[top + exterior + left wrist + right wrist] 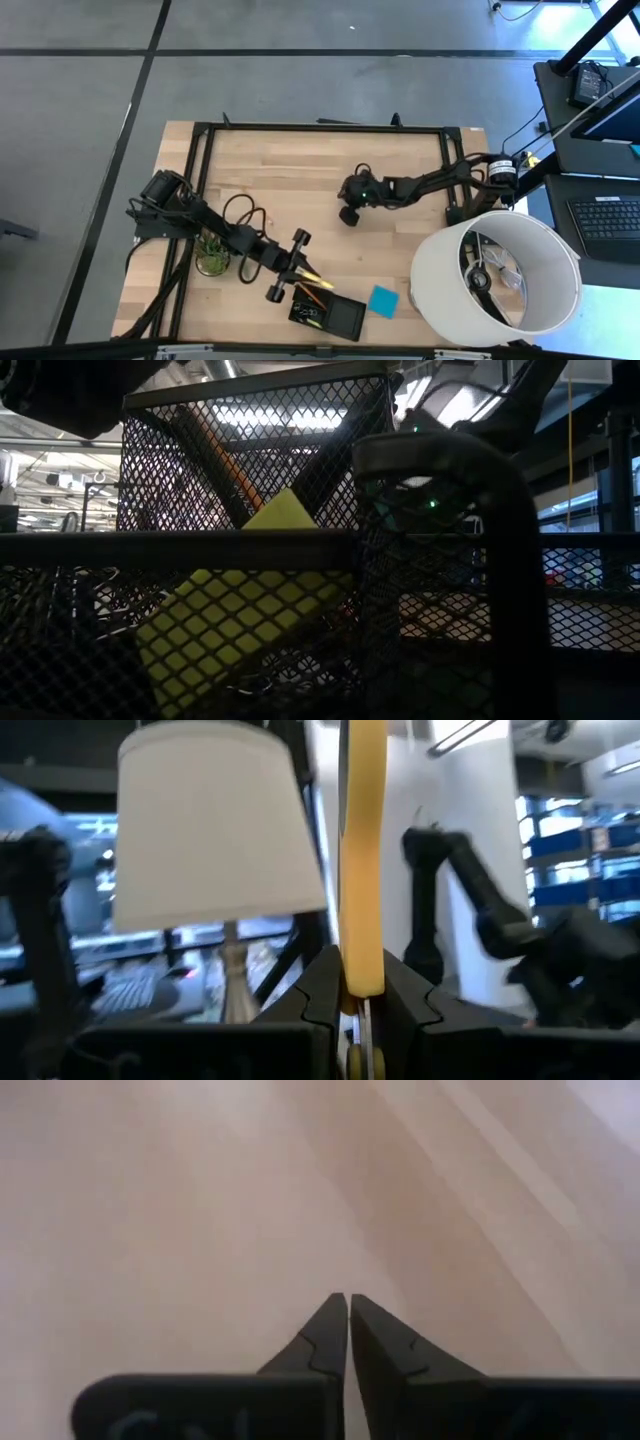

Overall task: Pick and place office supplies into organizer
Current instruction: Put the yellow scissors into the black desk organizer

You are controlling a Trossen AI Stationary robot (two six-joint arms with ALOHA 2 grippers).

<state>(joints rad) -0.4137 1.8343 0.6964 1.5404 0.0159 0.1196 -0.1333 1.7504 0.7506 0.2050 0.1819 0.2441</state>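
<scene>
The left gripper (303, 272) is hanging over the near middle of the table (300, 170), its 2 fingers (315, 990) clamped on a long yellow item (361, 860), apparently the scissors' handle, though the view is too tight to be sure. In the high view that yellow tip (312, 277) is pointing toward the black organizer (345, 322), which is sitting at the near edge just right of the gripper. An orange pencil (312, 297) and other small supplies are already lying in the organizer's left compartment. The blue note pad (382, 300) is lying on the wood just right of the organizer, not yet stowed. The right gripper (349, 213) is moving quickly over bare wood at mid-table, its 2 fingers (325, 1335) pressed together on nothing.

The step in hand looks like carrying the yellow item to the right gripper for a handover. The next move is probably calling for the right gripper to take it in the air, then the left fingers to part, clear of the potted plant (212, 255) on the left and the lampshade (497, 275) on the right.
</scene>
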